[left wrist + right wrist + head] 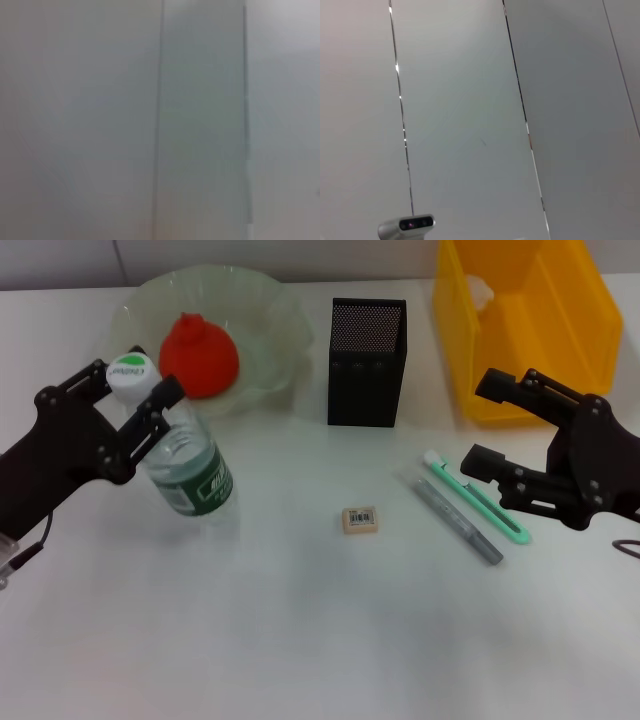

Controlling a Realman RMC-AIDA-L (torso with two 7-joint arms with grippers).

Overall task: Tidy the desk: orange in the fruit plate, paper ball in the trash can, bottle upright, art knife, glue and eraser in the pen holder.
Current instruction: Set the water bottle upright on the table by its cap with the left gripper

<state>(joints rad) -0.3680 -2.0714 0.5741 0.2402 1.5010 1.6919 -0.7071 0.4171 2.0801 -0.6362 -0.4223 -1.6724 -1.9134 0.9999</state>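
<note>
In the head view my left gripper (135,382) is shut on the white-and-green cap of the clear bottle (188,472), which it holds slightly tilted. The orange (198,357) lies in the pale green fruit plate (268,300). A white paper ball (479,290) shows inside the yellow trash can (545,330). The eraser (359,520), the grey glue stick (459,519) and the green art knife (478,498) lie on the table before the black mesh pen holder (367,361). My right gripper (482,422) is open and empty, just right of the knife.
The white table (300,640) spreads wide at the front. The plate, pen holder and trash can stand in a row at the back. Both wrist views show only pale panels, with a small camera (406,227) in the right wrist view.
</note>
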